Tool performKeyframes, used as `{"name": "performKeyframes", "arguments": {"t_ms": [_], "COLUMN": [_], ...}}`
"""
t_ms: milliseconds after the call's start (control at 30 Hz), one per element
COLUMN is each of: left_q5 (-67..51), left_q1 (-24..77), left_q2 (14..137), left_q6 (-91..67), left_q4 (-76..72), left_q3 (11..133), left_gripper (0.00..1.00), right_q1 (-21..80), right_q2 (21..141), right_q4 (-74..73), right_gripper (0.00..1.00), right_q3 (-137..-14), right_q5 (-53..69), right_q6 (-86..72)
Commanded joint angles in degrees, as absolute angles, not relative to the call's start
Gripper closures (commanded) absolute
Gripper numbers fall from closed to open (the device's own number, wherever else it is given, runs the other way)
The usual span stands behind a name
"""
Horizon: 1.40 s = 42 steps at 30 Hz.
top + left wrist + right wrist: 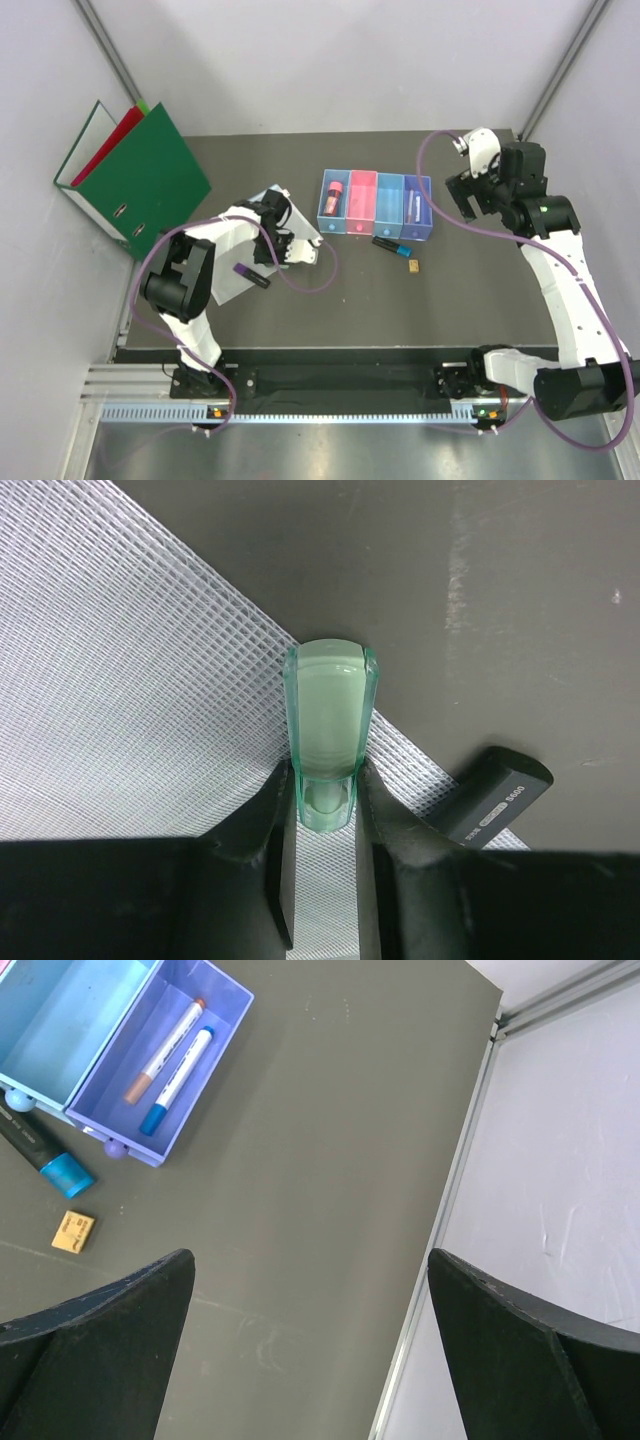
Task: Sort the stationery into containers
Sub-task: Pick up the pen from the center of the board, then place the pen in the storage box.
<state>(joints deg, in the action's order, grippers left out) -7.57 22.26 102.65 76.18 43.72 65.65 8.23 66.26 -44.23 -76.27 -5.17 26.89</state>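
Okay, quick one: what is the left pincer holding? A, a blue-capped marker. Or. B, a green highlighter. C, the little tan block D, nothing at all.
B: the left wrist view shows the left pincer shut on the green highlighter, with its fingers pressed against both sides of it above the mesh sleeve.

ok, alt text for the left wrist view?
The left gripper clamps the narrow end of a translucent green highlighter, which points away over the edge of a clear mesh-patterned plastic sleeve. A black marker shows at lower right beside the sleeve, dark table beyond.
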Motion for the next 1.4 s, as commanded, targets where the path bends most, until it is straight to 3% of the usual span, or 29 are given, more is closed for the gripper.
{"name": "performKeyframes", "arguments": {"t_ms": [0, 367, 600, 767, 967, 1367], "left_q5": [-11.5, -24.5, -31.2, -30.4, -28.7, -21.8], "left_q1": [22.4, 24.3, 27.5, 30.8, 32.4, 33.1], "left_q2": [101.9, 96.7, 97.6, 101.1, 110.8, 125.8], "left_q6": [73.7, 54.9, 38.5, 22.7, 8.6, 0.2], "left_q4": [47.3, 54.2, 45.9, 35.3, 27.9, 20.2], "left_q3": [67.2, 83.8, 90.6, 93.6, 101.8, 112.8], "left_gripper": [1.00, 1.00, 1.00, 1.00, 1.00, 1.00], "right_q1": [9.3, 9.5, 9.1, 8.8, 8.8, 8.8], "right_q2": [65.8, 64.5, 61.9, 60.2, 60.0, 59.0], "right_q4": [-42.9, -41.8, -37.4, -35.2, -39.6, -40.6], "right_gripper": [0.00, 0.00, 0.00, 0.00, 0.01, 0.01], "right_q3": [-79.4, -78.2, -72.8, -69.8, -66.8, -63.8], "right_q5": [-5.8, -6.8, -13.8, -14.1, -1.4, 4.0], "right_q6": [26.8, 26.8, 22.4, 18.6, 16.6, 17.5]}}
